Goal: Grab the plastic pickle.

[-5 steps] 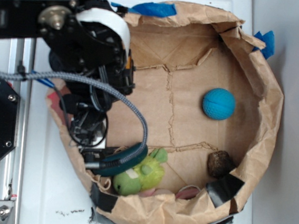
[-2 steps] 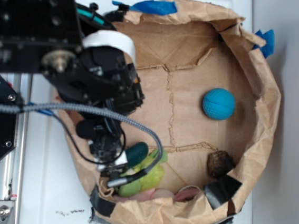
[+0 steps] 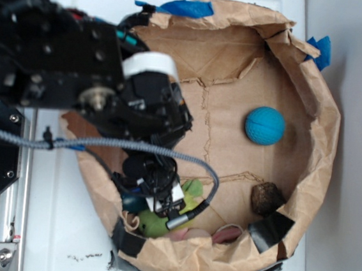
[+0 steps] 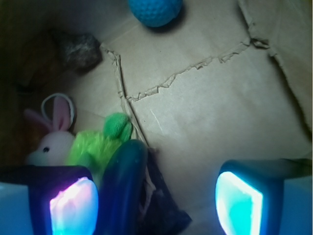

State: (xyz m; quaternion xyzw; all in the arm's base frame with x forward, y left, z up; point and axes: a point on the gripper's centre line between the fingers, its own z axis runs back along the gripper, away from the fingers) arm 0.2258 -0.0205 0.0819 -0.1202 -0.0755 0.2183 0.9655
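White tabletop (image 3: 62,239) carries a torn paper bag (image 3: 320,155) used as a bin, w/ arm reaching into its lower-left corner. Gripper (image 4: 156,200) has jaws apart, nothing held. Pickle (image 4: 122,181) lies between the jaws, just inside the left pad, against a lime plush (image 4: 95,144); grasp not yet made. Left to do: close on pickle, lift. Obscured: in exterior view arm covers most of pickle; its near end is cut off in wrist view; contact w/ pad unclear.
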